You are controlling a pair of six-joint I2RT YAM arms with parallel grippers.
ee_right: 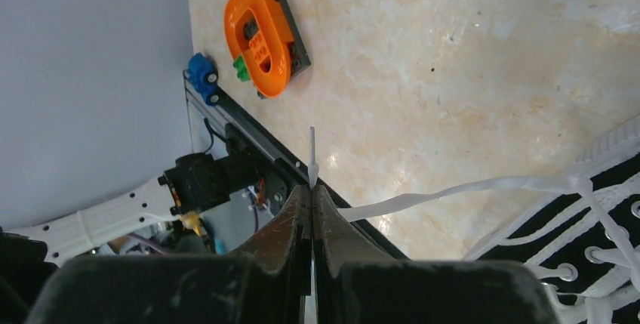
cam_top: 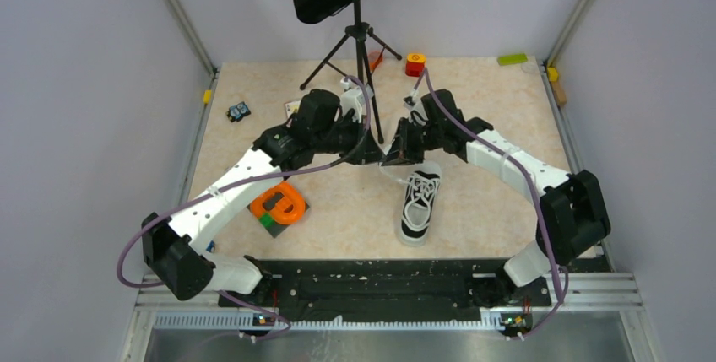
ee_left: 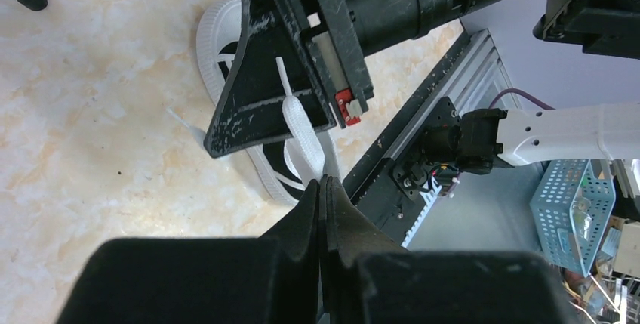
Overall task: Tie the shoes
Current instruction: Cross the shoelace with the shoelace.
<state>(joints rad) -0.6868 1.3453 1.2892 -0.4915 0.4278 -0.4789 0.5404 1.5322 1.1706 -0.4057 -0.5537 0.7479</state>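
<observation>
The black shoe (cam_top: 420, 202) with white sole and laces lies on the table, toe away from the arms' bases. Both grippers meet just beyond its toe end. My left gripper (cam_top: 376, 156) (ee_left: 323, 181) is shut on a flat white lace (ee_left: 302, 131). That lace runs up past the right gripper's black finger (ee_left: 256, 105) and ends in a thin tip. My right gripper (cam_top: 397, 153) (ee_right: 312, 186) is shut on the other lace (ee_right: 453, 191), whose stiff tip sticks out beyond the jaws. This lace stretches sideways to the shoe's eyelets (ee_right: 596, 241). The shoe's sole (ee_left: 215, 29) shows behind the right gripper.
An orange ring toy on a dark plate (cam_top: 277, 204) (ee_right: 260, 37) sits left of the shoe, with a small blue toy (ee_right: 204, 76) at the table edge. A music stand tripod (cam_top: 359, 41) stands behind the grippers. Small blocks (cam_top: 414, 63) lie along the far edge.
</observation>
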